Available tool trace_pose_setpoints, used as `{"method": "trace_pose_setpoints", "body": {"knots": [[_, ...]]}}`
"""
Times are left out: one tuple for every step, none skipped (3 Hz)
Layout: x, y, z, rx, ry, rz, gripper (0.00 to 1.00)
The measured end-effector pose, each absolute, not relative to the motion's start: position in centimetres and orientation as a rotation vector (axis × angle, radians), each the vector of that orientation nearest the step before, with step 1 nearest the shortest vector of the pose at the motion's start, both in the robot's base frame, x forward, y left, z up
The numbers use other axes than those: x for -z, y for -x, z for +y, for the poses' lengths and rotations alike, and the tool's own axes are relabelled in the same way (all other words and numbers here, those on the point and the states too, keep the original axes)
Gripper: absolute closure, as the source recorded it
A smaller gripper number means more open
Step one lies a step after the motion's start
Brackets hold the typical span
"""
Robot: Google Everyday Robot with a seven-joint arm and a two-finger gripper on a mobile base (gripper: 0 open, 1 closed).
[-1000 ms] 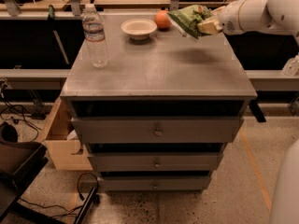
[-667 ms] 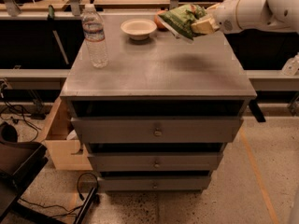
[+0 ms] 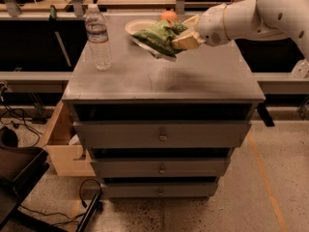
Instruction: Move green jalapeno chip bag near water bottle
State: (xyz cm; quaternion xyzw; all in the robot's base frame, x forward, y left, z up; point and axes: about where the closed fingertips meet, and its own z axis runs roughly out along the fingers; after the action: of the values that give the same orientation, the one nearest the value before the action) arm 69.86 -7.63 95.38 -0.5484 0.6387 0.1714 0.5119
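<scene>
The green jalapeno chip bag (image 3: 159,36) is a crinkled green foil bag held in the air above the grey cabinet top (image 3: 193,79), over its middle back part. My gripper (image 3: 182,36) reaches in from the right on a white arm and is shut on the bag's right end. The water bottle (image 3: 99,37), clear with a white cap and a white and blue label, stands upright at the back left of the top. The bag is to the right of the bottle with a gap between them.
A white bowl (image 3: 136,27) and an orange fruit (image 3: 169,15) sit at the back of the top, partly behind the bag. Drawers (image 3: 161,134) front the cabinet. A cardboard box (image 3: 60,146) sits at the lower left, with cables on the floor.
My gripper has carried the chip bag leftward from the back right of the top towards the middle, closer to the bottle. The bottle, bowl and orange have not moved.
</scene>
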Motion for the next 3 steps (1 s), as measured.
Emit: {"method": "trace_pose_setpoints", "body": {"knots": [[-95.0,-67.7,-3.1,-0.495,1.398,1.463,1.0],[-94.1,-67.3,0.8,-0.537,1.455,1.432,1.0],[-92.2,-67.6,3.4,-0.564,1.505,1.431,0.88]]}}
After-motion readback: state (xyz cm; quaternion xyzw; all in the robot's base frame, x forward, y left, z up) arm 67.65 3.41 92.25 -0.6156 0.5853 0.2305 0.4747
